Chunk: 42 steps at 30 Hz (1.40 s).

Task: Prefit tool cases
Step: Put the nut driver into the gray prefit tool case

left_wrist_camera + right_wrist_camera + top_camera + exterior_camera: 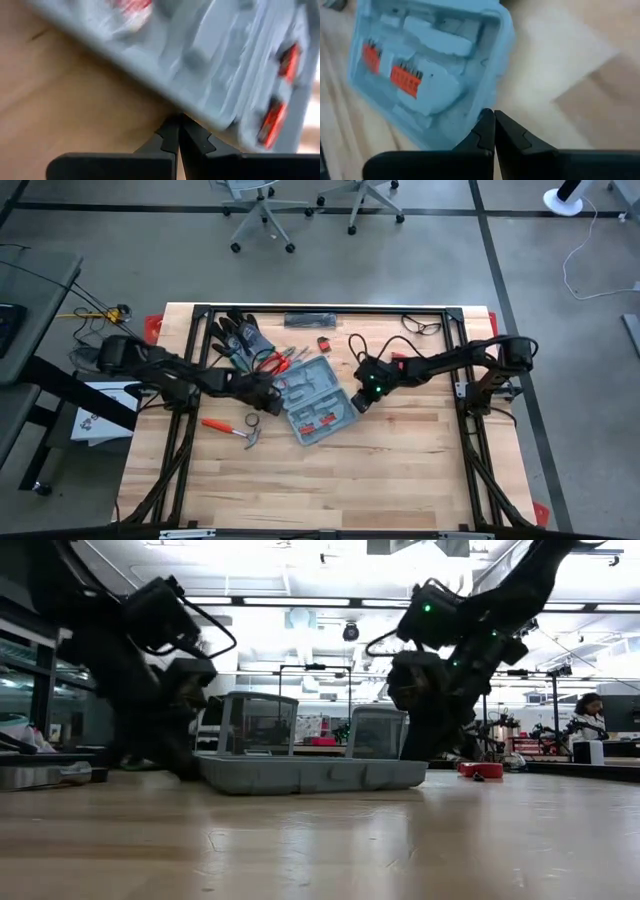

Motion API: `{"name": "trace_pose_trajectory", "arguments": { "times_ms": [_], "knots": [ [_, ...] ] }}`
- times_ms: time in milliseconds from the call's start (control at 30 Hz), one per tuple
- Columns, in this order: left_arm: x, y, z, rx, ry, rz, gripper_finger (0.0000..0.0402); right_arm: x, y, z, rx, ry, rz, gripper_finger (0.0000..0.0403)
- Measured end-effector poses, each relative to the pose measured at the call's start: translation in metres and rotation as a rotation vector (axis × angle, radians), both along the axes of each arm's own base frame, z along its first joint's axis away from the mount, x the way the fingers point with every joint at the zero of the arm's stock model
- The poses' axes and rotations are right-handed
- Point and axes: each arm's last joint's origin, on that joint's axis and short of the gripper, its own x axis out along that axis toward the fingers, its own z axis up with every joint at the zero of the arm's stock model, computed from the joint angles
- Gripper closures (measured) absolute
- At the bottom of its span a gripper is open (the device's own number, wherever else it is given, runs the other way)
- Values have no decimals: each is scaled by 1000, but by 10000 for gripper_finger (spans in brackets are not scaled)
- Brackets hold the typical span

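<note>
presently both clenched, empty grippers, left gripper (268, 402) and right gripper (359, 398), are flanking the open tool case (316, 408) on the counter (400, 470), seemingly nudging it square before loading tools.

I see pale wood table (400, 470) with visible grain and a faint sheen, blue-grey moulded plastic tool case (315, 408) looking smooth and matt, my matt black gripper fingers (485, 135), dark fabric-like gloves (238, 335), red-handled hammer (232, 428) with metal head
</note>
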Motion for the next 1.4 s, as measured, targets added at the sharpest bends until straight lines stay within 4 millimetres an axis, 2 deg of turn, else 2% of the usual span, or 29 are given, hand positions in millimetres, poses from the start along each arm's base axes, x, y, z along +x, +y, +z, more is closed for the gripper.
{"name": "trace_pose_trajectory", "arguments": {
  "times_ms": [133,300,500,633,833,1067,1233,1400],
  "knots": [
    [8,8,-2,-6,-26,6,401,1,15,-1,26,-6,24,403],
    [18,14,6,61,-15,-23,401,3,35,0,33,0,40,403],
    [21,10,13,69,22,-107,401,4,43,3,2,-1,-38,403],
    [18,7,25,63,-4,-136,401,2,42,11,-2,-18,-33,403],
    [5,6,52,101,-58,-135,401,-7,35,37,-68,-73,-61,403],
    [-18,16,82,297,-87,33,401,-25,18,65,-177,-107,-102,403],
    [-24,36,83,361,-56,99,401,-29,9,69,-205,-109,-138,403],
    [-24,49,67,328,46,21,399,-29,3,67,-223,-99,-138,403]
  ]
}}
